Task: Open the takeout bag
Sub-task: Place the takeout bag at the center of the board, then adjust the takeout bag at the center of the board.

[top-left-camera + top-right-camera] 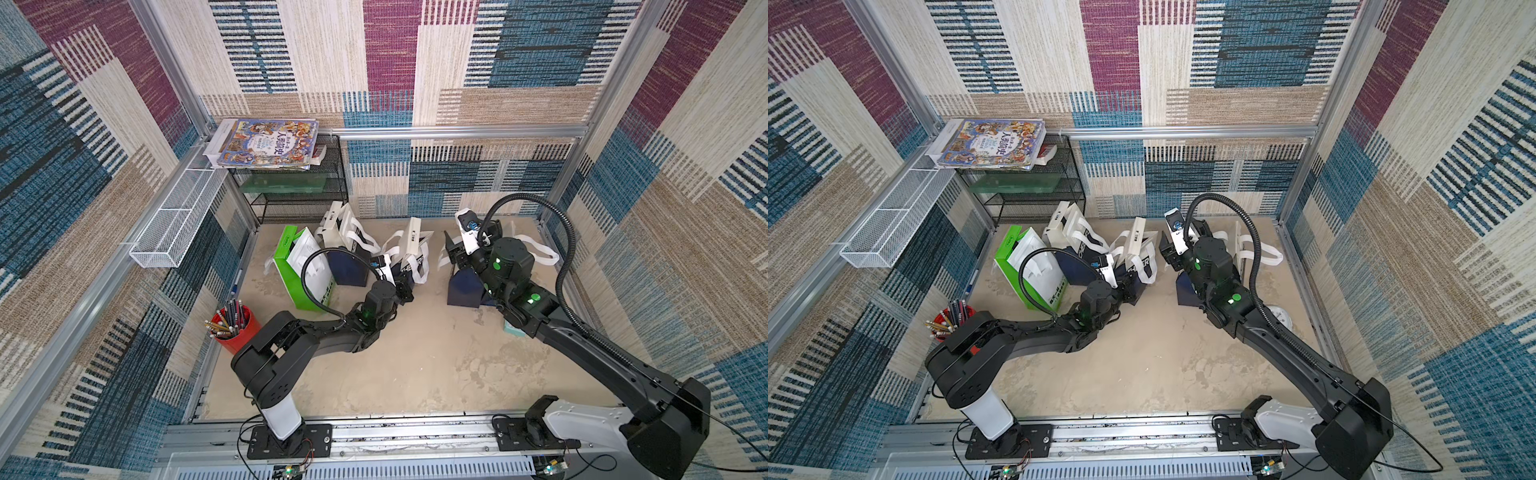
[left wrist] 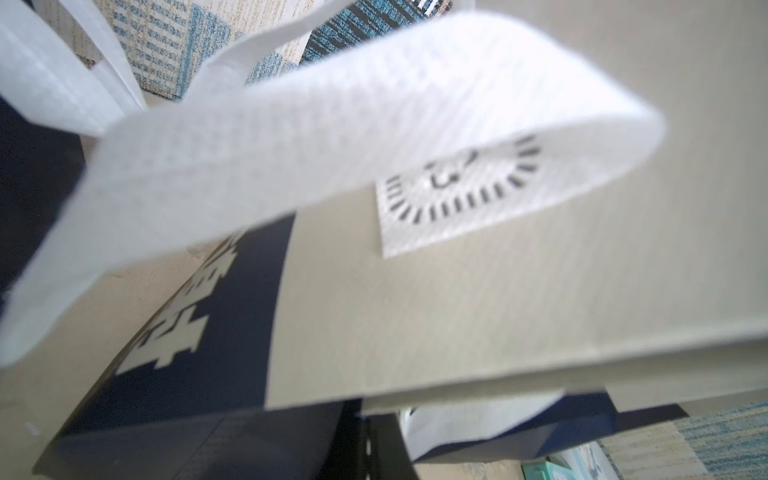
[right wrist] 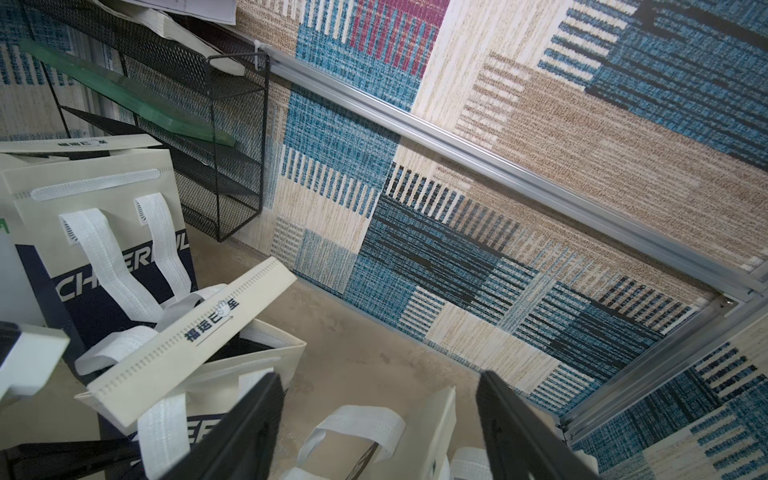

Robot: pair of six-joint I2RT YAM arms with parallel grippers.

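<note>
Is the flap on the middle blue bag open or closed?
Open. On the middle blue bag, the flap stands lifted, with dark inside showing underneath.

A blurred white strap (image 2: 332,137) loops close across the view. Behind it is a beige bag (image 2: 457,311) with a navy panel (image 2: 241,353) bearing pale letters (image 2: 174,336) and a stitched white patch (image 2: 415,228).

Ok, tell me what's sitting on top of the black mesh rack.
A colourful picture book lies flat on the rack, over white books or papers. It covers most of them, so their number cannot be told.
</note>
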